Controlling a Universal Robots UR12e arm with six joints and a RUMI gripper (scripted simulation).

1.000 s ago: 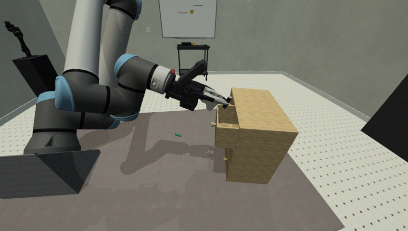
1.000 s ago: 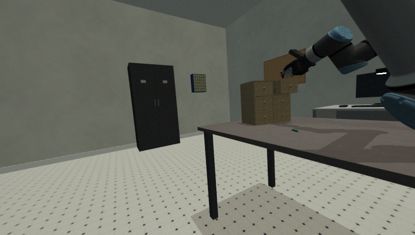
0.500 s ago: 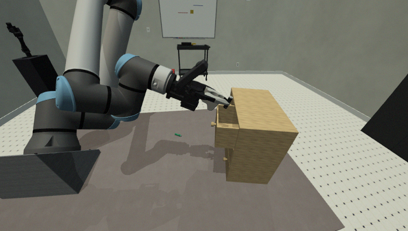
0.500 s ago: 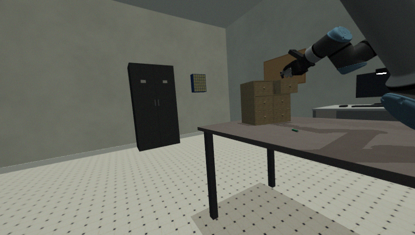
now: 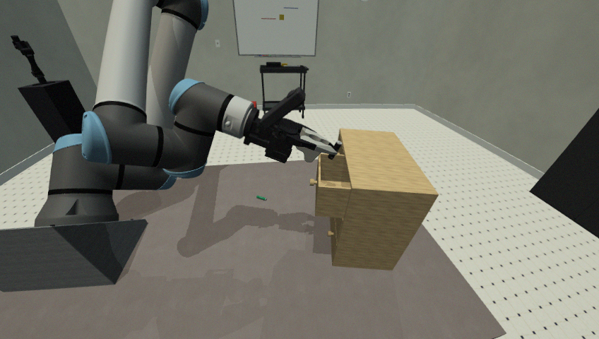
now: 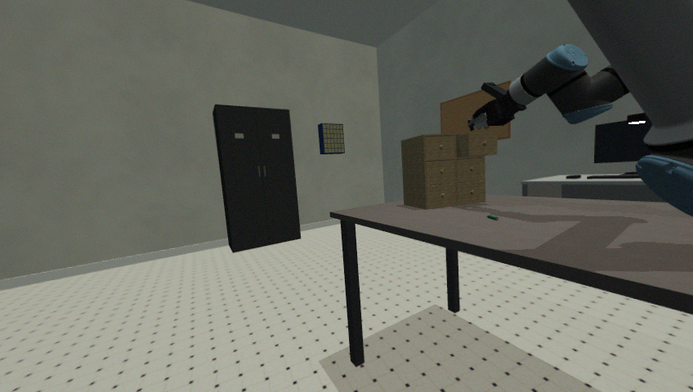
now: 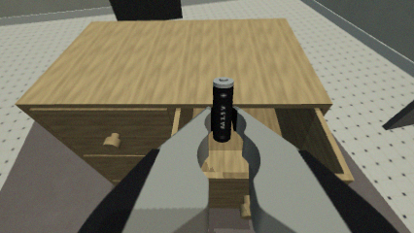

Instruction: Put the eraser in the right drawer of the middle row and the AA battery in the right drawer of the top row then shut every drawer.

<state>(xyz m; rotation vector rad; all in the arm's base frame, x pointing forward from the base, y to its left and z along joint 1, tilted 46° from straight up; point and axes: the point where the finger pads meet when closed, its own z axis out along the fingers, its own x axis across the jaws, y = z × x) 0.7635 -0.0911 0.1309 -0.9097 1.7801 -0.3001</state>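
as the gripper point(image 5: 337, 150) point(image 6: 471, 126) point(image 7: 222, 109) grips the battery point(image 5: 335, 149) point(image 7: 223, 111), one drawer point(image 5: 332, 200) point(image 6: 483, 144) point(image 7: 228, 193) gapes.

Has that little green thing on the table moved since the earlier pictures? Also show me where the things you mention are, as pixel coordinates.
No. The green thing point(image 5: 261, 198) point(image 6: 492, 217) lies in the same spot, judged against the chest point(image 5: 384, 227) point(image 6: 413, 172) point(image 7: 185, 63) in both views.
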